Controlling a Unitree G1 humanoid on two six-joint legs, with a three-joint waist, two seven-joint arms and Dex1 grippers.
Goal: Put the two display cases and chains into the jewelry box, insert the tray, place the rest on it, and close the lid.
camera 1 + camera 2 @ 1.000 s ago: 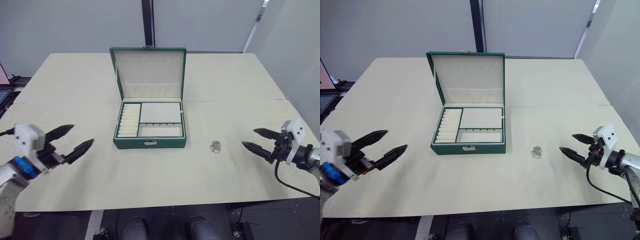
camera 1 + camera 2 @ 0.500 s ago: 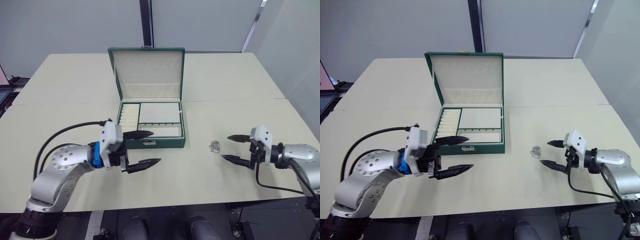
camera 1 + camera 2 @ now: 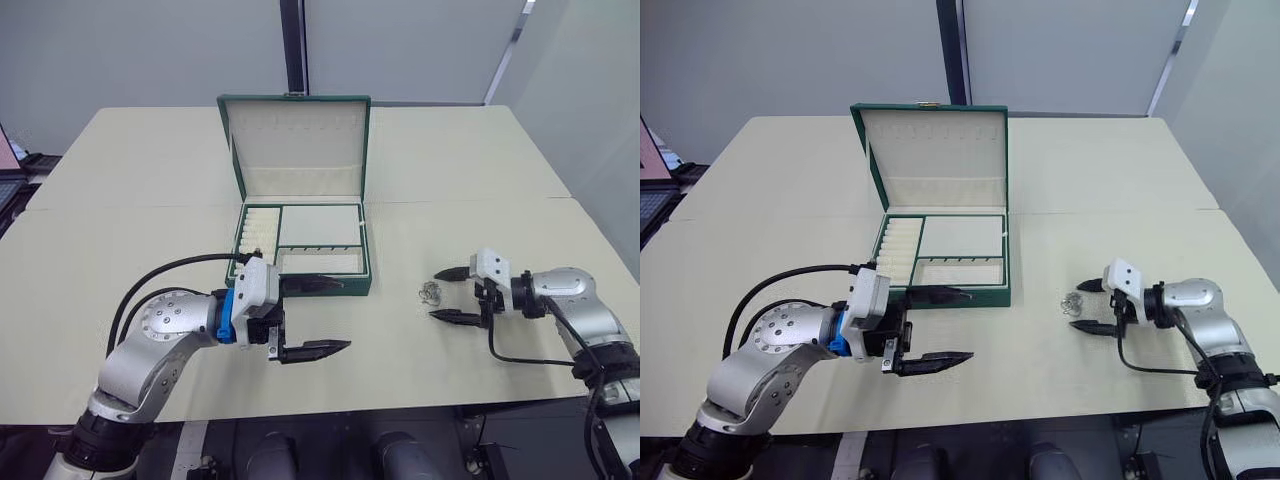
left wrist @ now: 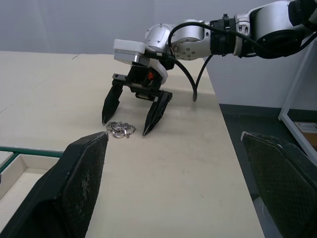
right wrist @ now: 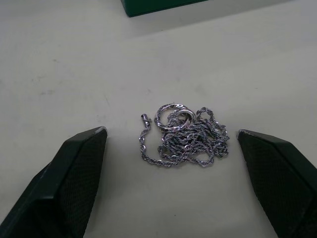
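The jewelry box [image 3: 303,250] is sitting open near the middle of the table [image 3: 150,230], its lid [image 3: 296,140] standing upright at the back, and the tray [image 3: 318,228] is looking as if it is already seated inside, since ring rolls and shallow cream compartments are showing at the top of the box. No display cases are lying on the table, so I am judging that they are stowed under the tray, though that part is hidden and I cannot be sure. What is waiting outside is one chain [image 5: 184,136], a small silvery clump with a ring on it, lying on the bare tabletop to the right of the box and well apart from it. The right gripper [image 3: 453,295] is sitting low over the table with its fingers spread wide on either side of the chain (not touching it, as far as the wrist view is showing). The left gripper [image 3: 313,317] is hovering just in front of the box, also spread wide and carrying nothing. Placing the chain and shutting the lid are looking like the remaining steps. The table is pale, matte and wide, and plain grey panel walls are standing behind it.
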